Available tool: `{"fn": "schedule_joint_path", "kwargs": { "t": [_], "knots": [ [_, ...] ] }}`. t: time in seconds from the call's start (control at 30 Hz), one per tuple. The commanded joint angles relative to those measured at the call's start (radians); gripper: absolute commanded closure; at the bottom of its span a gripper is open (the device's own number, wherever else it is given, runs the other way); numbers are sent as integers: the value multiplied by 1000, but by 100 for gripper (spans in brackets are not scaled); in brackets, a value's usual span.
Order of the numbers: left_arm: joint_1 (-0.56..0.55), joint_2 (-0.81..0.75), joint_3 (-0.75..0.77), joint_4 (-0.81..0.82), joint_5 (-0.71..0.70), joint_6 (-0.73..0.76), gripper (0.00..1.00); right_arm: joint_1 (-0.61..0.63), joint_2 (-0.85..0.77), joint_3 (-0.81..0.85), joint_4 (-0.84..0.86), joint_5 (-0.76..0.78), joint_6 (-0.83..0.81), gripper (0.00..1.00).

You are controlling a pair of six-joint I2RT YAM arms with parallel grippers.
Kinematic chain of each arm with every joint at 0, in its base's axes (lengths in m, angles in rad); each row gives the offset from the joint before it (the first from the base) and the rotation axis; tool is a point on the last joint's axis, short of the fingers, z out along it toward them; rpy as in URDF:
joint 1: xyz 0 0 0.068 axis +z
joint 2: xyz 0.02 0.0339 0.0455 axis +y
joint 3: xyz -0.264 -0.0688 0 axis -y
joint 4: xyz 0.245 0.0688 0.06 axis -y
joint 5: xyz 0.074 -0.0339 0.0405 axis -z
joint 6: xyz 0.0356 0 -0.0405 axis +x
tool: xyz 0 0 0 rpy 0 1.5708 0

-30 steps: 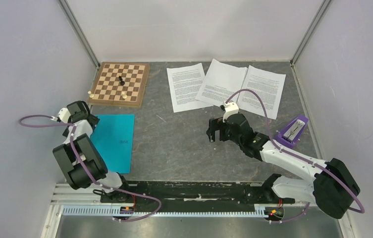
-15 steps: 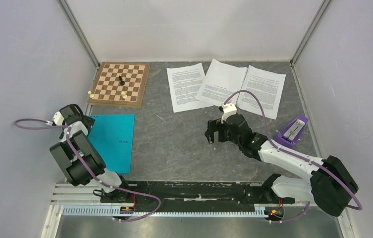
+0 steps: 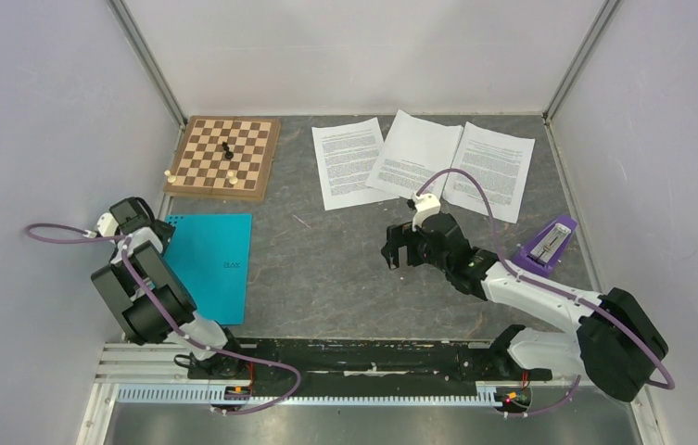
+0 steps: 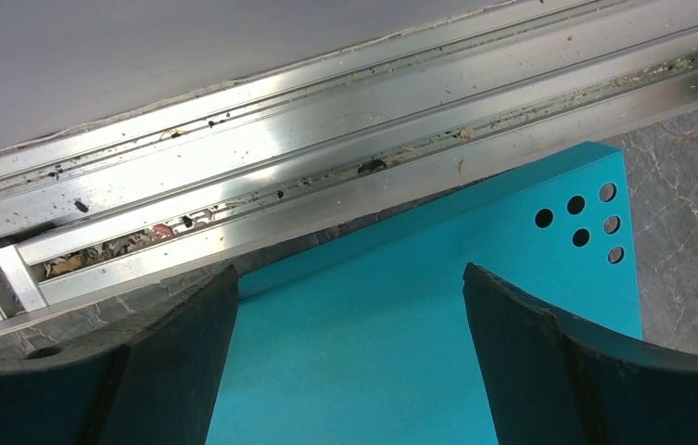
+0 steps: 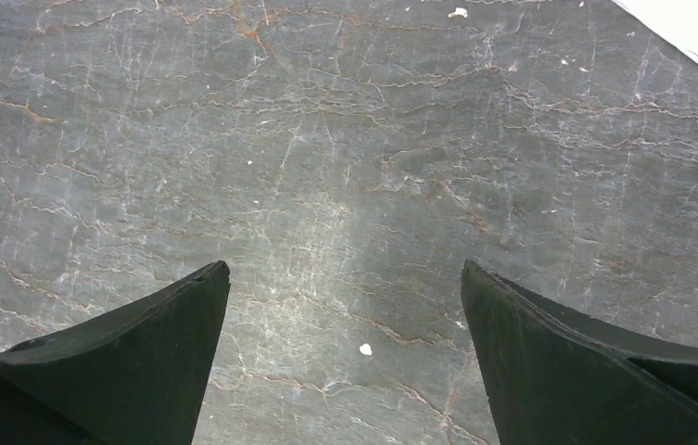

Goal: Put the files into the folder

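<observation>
The left gripper (image 3: 134,220) hangs over the far left corner of the folder (image 3: 210,264). Its fingers (image 4: 187,352) are spread wide and hold nothing — in the wrist view the teal cover fills the gap between them, its edge running just beyond the tips. The folder lies shut and flat on the table (image 3: 326,269), near the chessboard (image 3: 224,158). The files (image 3: 424,162) — three overlapping sheets — lie at the far edge, right of the board and well apart from the folder. The right gripper (image 3: 399,248) hovers over bare table on the near side of the files, its fingers (image 5: 141,352) wide and empty.
</observation>
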Motion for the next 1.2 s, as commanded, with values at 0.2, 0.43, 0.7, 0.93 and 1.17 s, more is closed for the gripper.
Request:
{"fn": "schedule_joint_path", "kwargs": {
  "t": [0.2, 0.43, 0.7, 0.93, 1.17],
  "knots": [
    [-15, -42, -74, -35, 61, -46, 6, -1, 11, -29, 69, -14, 2, 2],
    [-119, -82, -84, -57, 66, -57, 8, -1, -5, -68, 92, -23, 23, 1],
    [-324, -86, -89, -161, -37, -113, 9, -1, -38, -110, 96, -25, 37, 1],
    [-472, -160, -155, -224, -63, -273, 11, -1, -56, -141, 97, -35, 52, 1],
    [-706, -186, -155, -259, -109, -390, 11, -1, -71, -176, 93, -45, 55, 1]
  ]
}}
